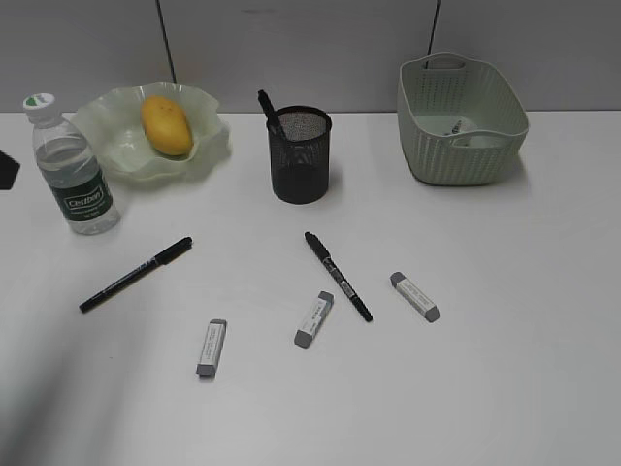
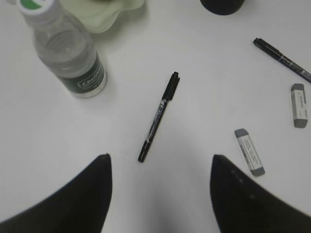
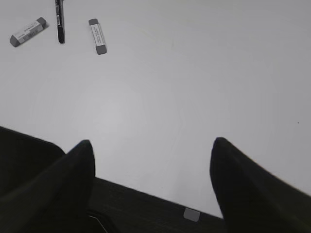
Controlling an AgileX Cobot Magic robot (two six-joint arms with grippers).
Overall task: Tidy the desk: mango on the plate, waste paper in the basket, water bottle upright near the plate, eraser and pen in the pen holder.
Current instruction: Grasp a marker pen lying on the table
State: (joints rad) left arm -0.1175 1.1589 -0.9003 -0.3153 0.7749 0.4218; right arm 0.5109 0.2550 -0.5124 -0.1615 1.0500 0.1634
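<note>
The pen [image 2: 159, 116] I want lies flat on the table [image 1: 505, 388], between my spread left fingers [image 2: 92, 194], empty above it. The mango [image 1: 166, 124] sits on the plate [image 1: 209, 146] and the water bottle [image 1: 74, 170] stands beside it. Only the exterior view shows the basket [image 1: 462, 126], perhaps holding paper. My right fingers [image 3: 73, 179] are spread over bare table.

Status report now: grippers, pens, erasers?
Left gripper and right gripper open, empty. Two pens, three erasers on desk. Nothing blocking.
</note>
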